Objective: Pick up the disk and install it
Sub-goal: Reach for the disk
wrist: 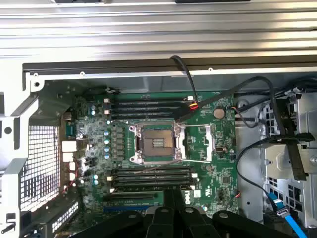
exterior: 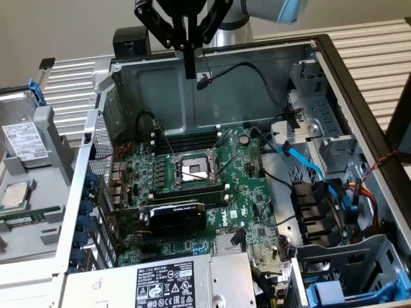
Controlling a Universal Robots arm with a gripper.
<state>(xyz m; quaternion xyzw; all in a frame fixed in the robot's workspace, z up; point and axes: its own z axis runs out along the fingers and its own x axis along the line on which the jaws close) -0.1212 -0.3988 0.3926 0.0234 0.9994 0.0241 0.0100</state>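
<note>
Power-supply box of bare grey metal with a black printed label (exterior: 173, 285) sits at the lower edge of the frame, and a blue plastic drive carrier (exterior: 350, 292) fills the bay at lower right. Behind them lies the green motherboard (exterior: 205, 186), its square CPU socket (exterior: 194, 171) empty. At the left edge, outside the open case, the disk (exterior: 22, 138), a silver-grey metal hard drive with a white label and a blue plastic frame, leans in a grey tray (exterior: 56, 151). It looks stiff, dense and smooth-faced, likely heavy for its size and sensitive to knocks. Its long side edges along the frame seem the safest hold. Farthest back, at top centre, the black gripper (exterior: 189, 67) hangs over the far side of the case, jaws pressed together on nothing, well apart from the disk.
</note>
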